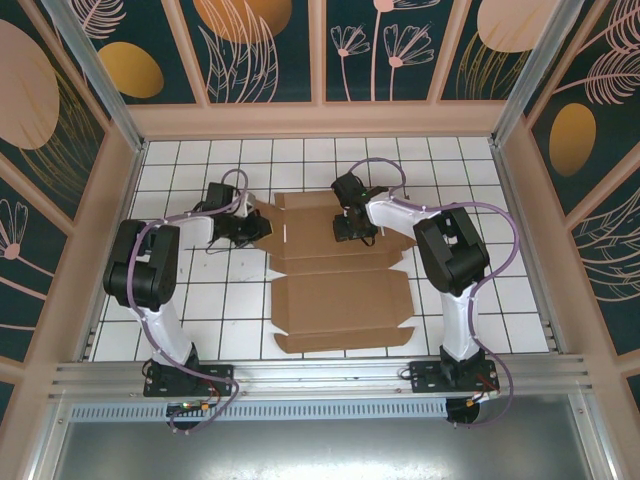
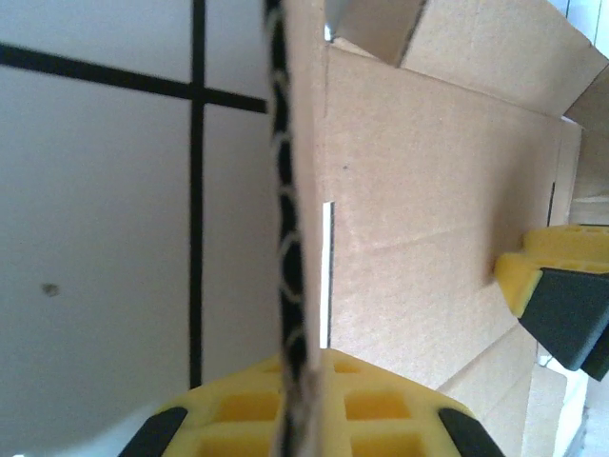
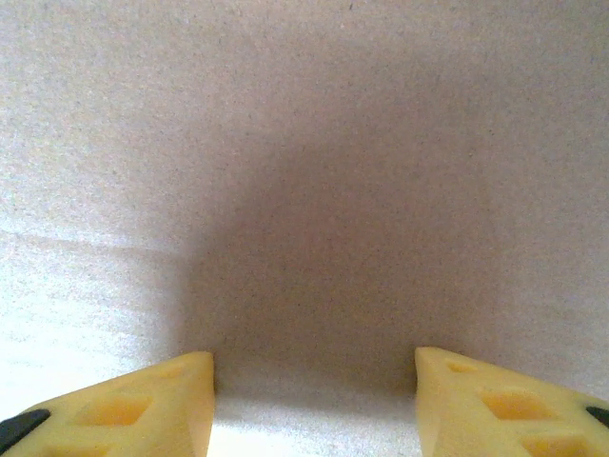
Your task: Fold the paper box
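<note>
The paper box (image 1: 340,300) is a flat brown die-cut sheet lying on the white tiled table (image 1: 500,300). My left gripper (image 1: 258,228) sits at its far left flap. In the left wrist view that flap of the paper box (image 2: 303,143) stands edge-on, and the left gripper (image 2: 304,367) is shut on it, its yellow pads pressed to both sides. My right gripper (image 1: 352,228) is over the sheet's far panel. In the right wrist view the right gripper (image 3: 314,376) is open, its fingertips (image 3: 171,400) down on bare cardboard of the paper box (image 3: 304,143) with nothing between them.
A yellow fingertip of the right gripper (image 2: 542,271) shows on the panel in the left wrist view. Wooden walls (image 1: 110,230) enclose the table on three sides. An aluminium rail (image 1: 320,375) carrying both arm bases runs along the near edge.
</note>
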You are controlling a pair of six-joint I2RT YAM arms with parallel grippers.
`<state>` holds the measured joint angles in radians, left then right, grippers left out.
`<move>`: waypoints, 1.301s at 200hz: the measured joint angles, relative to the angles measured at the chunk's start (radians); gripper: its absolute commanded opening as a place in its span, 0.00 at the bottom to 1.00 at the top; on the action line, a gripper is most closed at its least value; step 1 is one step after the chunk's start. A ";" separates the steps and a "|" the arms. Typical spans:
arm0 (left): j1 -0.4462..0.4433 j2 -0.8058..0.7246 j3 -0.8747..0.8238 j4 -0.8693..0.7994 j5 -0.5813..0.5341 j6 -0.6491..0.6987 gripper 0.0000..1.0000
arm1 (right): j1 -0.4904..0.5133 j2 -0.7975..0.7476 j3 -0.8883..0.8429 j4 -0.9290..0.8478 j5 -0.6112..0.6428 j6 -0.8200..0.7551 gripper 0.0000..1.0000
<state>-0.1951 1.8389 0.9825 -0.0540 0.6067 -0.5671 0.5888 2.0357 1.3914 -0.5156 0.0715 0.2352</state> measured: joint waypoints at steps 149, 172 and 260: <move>-0.329 0.211 0.603 -0.679 -0.653 -0.042 0.00 | 0.014 -0.031 -0.066 0.083 0.042 0.079 0.56; -0.368 0.273 0.700 -0.769 -0.744 -0.061 0.00 | 0.015 -0.034 -0.071 0.090 0.045 0.090 0.56; -0.448 0.464 0.987 -1.028 -0.932 -0.130 0.00 | 0.022 -0.044 -0.096 0.124 0.064 0.126 0.57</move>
<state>-0.6434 2.3028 1.9694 -1.0824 -0.3252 -0.6968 0.6106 1.9919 1.2953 -0.3916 0.1352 0.3611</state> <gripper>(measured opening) 0.070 0.567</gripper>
